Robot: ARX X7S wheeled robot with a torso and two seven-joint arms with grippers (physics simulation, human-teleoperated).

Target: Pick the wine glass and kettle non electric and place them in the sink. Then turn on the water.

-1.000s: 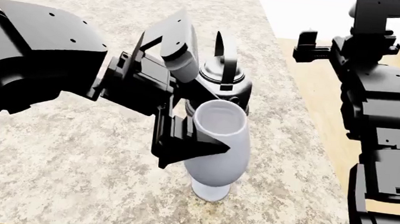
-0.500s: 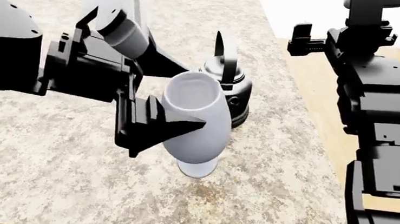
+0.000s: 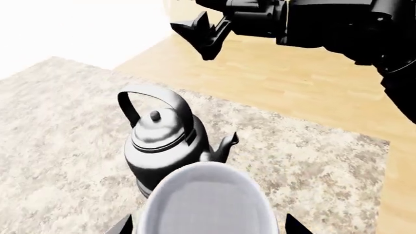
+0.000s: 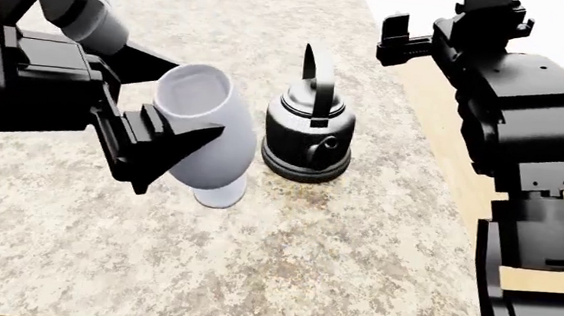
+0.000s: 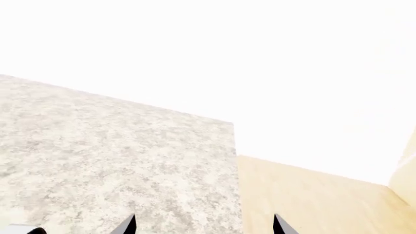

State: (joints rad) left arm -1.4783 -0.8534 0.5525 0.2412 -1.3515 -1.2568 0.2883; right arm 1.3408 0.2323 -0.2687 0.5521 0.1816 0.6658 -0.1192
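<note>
Speckled granite worktop (image 4: pixel 354 271) carries our glossy dark grey metal kettle (image 4: pixel 308 141) near its right edge, beside pale wooden floor (image 3: pixel 312 92). Our left gripper (image 4: pixel 177 130) has its fingers (image 4: pixel 165 155) clamped on the opaque pale grey-white goblet (image 4: pixel 202 132), tilted, just beside the kettle. Our right gripper (image 4: pixel 399 42) hovers past the worktop's right edge, fingers apart and holding nothing.

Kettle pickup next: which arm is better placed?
Right, probably. The left tool is shut on the glass, so it is busy. The right tool is open and holds nothing, raised past the counter edge on the kettle's side, though not yet close to it.
</note>
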